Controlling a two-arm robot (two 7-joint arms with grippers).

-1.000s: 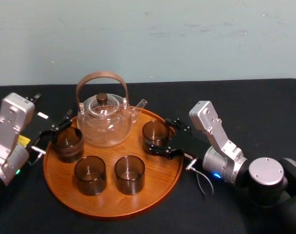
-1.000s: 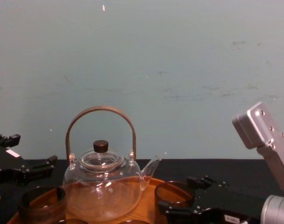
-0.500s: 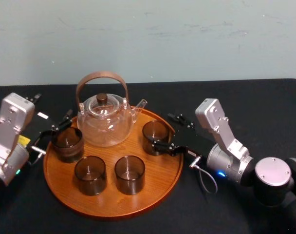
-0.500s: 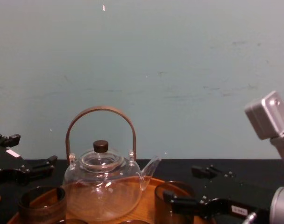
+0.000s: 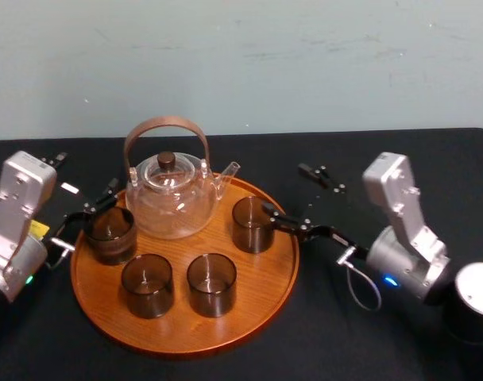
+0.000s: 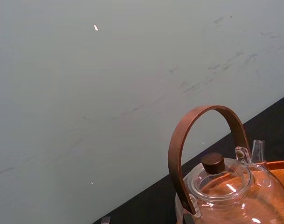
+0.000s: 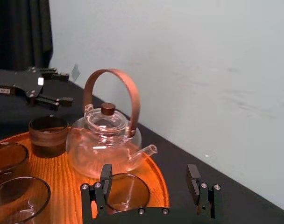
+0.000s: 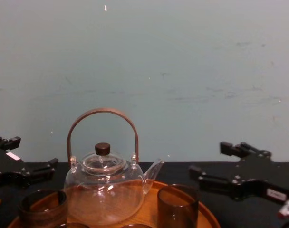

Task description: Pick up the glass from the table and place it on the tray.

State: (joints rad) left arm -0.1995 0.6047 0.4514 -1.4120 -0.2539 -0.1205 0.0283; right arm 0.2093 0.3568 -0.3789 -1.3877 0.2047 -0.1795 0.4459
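Black counter (image 5: 384, 151) carries the tray (image 5: 186, 340), and the glass (image 5: 252, 225) already stands on it, right of the teapot (image 5: 174, 202), so we judge the placing done, only a retreat left. Our right gripper (image 5: 283, 187) sits just beside the glass, fingers spread and empty. The left gripper (image 7: 62, 87) idles at the tray's left edge, fingers apart, and whether it touches the left glass (image 5: 110, 234) we cannot tell.

No legible text — white label (image 5: 69, 188) on left end effector (image 5: 98, 200) unreadable
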